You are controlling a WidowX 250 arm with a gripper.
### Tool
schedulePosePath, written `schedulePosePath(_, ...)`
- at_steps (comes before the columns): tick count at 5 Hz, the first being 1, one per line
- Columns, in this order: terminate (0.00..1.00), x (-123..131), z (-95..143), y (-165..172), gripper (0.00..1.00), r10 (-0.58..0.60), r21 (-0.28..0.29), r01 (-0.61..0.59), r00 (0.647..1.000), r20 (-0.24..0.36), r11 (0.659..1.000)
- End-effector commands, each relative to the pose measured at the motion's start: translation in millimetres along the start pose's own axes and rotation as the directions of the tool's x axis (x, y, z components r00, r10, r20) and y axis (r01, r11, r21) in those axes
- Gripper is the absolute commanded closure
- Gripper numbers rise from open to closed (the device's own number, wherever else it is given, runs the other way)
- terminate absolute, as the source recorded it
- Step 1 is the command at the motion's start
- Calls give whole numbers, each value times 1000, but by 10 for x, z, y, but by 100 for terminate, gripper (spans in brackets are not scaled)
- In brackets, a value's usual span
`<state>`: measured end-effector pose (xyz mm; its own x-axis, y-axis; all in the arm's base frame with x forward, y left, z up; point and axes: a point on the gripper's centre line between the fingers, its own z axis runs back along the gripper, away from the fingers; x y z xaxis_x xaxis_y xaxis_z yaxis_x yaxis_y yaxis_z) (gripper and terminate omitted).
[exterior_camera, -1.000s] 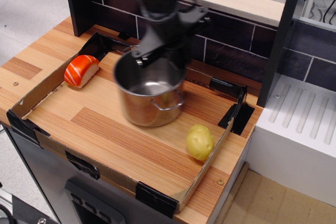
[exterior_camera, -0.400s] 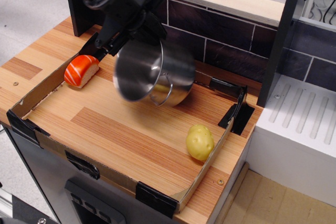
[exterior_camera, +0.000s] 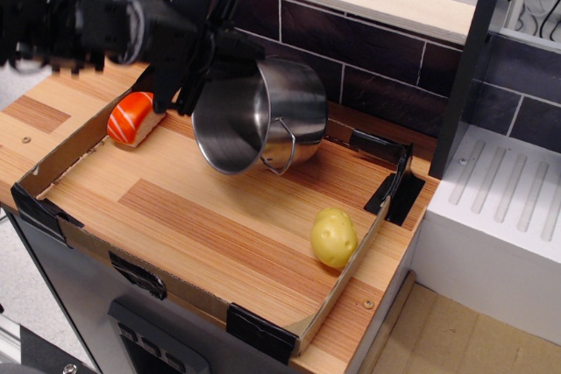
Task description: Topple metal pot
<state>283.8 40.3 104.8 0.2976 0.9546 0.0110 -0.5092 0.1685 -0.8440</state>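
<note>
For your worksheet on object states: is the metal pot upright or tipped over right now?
Tipped. The metal pot lies well over, its open mouth facing the tray's front-left; the gripper is at its rim.

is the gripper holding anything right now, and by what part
Yes: the gripper holds the metal pot by the upper part of its rim, with the pot tipped on its side and its opening facing the camera.

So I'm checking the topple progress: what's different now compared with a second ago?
The metal pot has gone from upright to tipped on its side, mouth facing front-left. The gripper swung from above the pot round to its left, still at the rim. The yellow potato and the salmon sushi piece stayed put.
</note>
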Motion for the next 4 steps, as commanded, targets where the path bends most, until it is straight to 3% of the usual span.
schedulePosePath(1,0,110,37,215,100,-69,81,64,996,54,995)
schedulePosePath(2,0,128,17,294,100,-85,194,70,994,70,979)
schedulePosePath(3,0,136,95,245,0,-64,337,28,993,96,941)
schedulePosePath(4,0,156,196,124,0,-65,499,-16,987,145,867)
